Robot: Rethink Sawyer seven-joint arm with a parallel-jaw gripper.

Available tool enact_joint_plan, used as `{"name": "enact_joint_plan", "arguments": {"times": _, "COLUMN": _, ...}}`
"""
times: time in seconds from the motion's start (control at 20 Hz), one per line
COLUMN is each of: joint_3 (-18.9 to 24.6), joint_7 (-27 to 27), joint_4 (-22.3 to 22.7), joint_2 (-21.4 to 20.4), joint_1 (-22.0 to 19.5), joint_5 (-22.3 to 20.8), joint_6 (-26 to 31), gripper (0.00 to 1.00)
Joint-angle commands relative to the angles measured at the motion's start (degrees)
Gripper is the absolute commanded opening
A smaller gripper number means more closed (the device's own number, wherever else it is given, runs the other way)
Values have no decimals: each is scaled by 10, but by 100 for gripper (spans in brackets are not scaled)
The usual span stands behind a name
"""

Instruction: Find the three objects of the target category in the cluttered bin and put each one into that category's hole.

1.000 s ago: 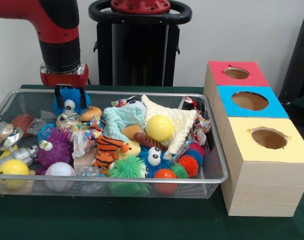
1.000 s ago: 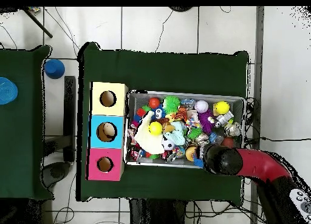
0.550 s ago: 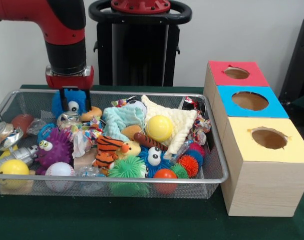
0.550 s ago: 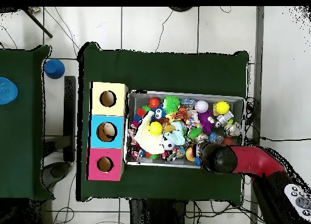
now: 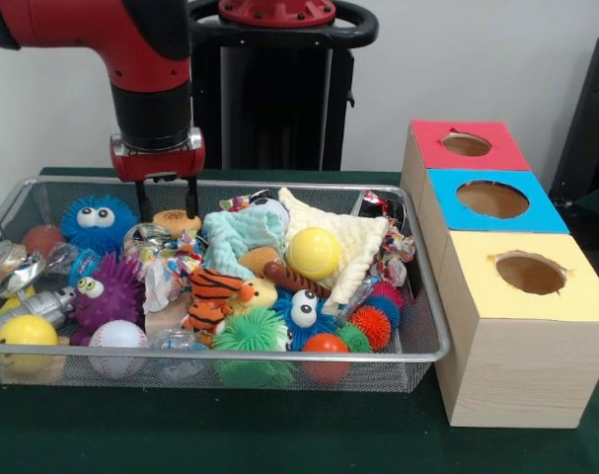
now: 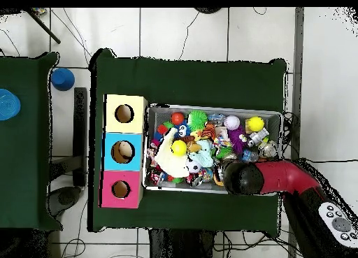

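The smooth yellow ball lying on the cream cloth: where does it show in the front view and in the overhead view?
Front view: the yellow ball sits right of the bin's centre, on the cream cloth.
Overhead view: the same ball lies in the bin's left part, on the cloth, level with the blue box.
Shared landmark: the blue box, middle of the three boxes beside the bin.

Bright even indoor light, soft shadows, no strong glare
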Motion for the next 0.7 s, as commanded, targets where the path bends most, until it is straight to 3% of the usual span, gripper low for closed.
{"name": "enact_joint_plan", "arguments": {"times": 0.05, "joint_3": 84, "joint_7": -250, "joint_4": -24, "joint_2": 16, "joint_1": -2, "joint_5": -48, "joint_6": 65, "gripper": 100}}
{"name": "enact_joint_plan", "arguments": {"times": 0.7, "joint_3": 118, "joint_7": -335, "joint_4": -36, "joint_2": 26, "joint_1": -38, "joint_5": -50, "joint_6": 93, "gripper": 100}}
